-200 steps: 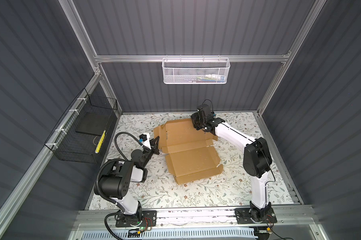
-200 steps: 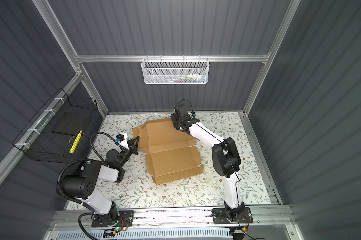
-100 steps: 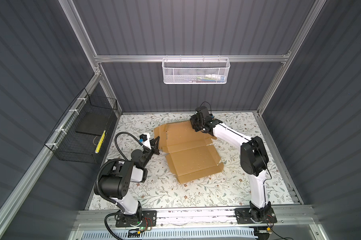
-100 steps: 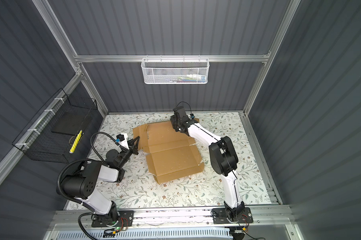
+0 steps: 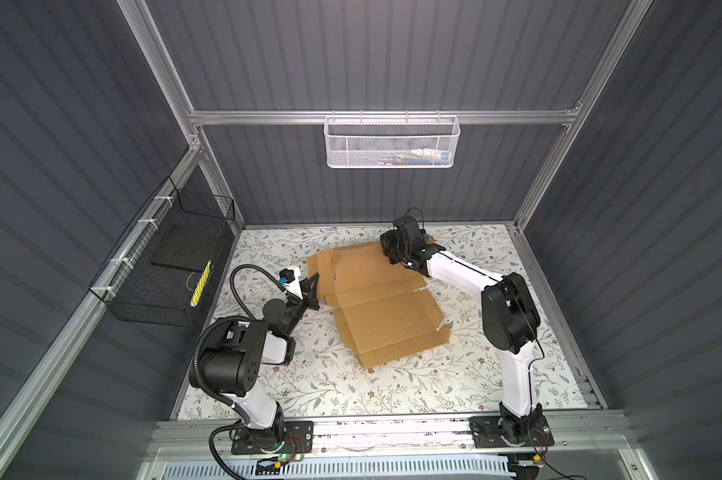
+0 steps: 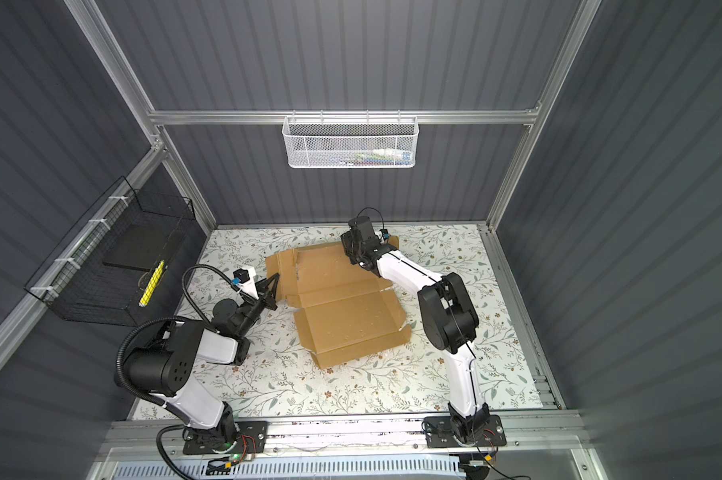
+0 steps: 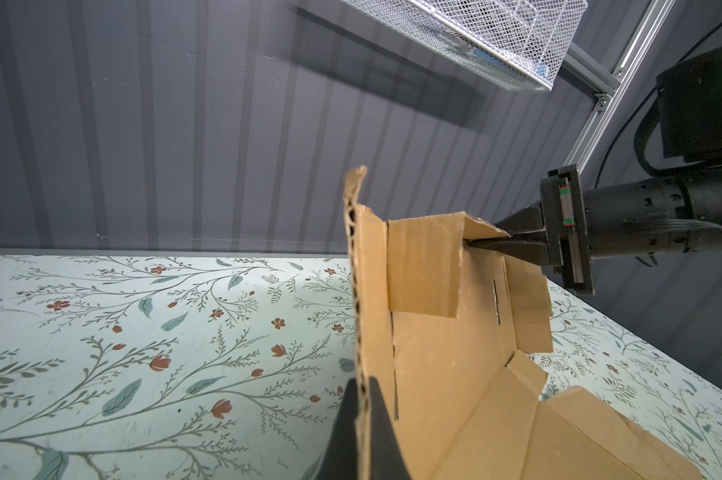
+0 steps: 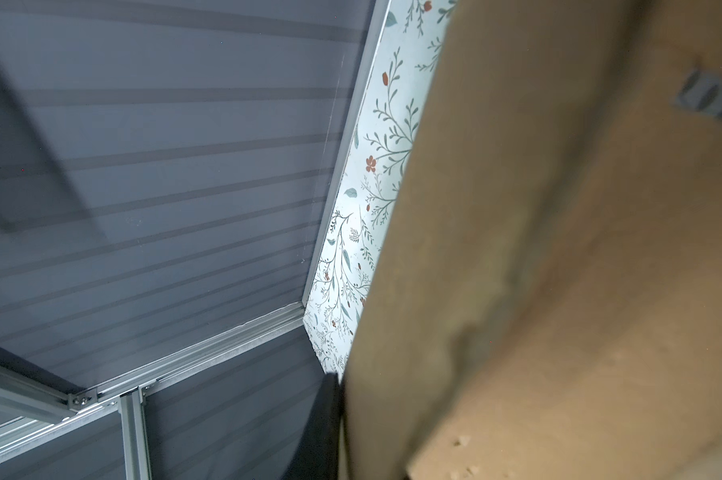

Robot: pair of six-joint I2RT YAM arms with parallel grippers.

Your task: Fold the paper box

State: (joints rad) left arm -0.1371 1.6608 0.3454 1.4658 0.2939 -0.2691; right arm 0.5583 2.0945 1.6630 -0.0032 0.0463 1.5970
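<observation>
The paper box [image 5: 378, 305] [image 6: 344, 309] is an opened-out brown cardboard sheet with creased flaps, mid-table in both top views, its far part held up off the table. My left gripper [image 5: 314, 286] [image 6: 272, 286] is shut on its left flap. In the left wrist view the left gripper [image 7: 361, 386] pinches the corrugated edge, which stands raised. My right gripper [image 5: 388, 254] [image 6: 348, 250] reaches over the sheet's far side. The left wrist view shows the right gripper [image 7: 481, 244] shut on the far flap's corner. In the right wrist view blurred cardboard [image 8: 558, 270] hides all but one dark finger [image 8: 324, 419].
A white mesh basket [image 5: 392, 141] hangs on the back wall and a black wire basket [image 5: 172, 266] on the left wall. The floral tabletop [image 5: 351, 390] runs to an aluminium rail [image 5: 392, 428] at the front. Both arm bases sit on that rail.
The right gripper has shifted slightly left along the far flap and its jaws have closed on it. The left gripper holds the left flap where it did.
</observation>
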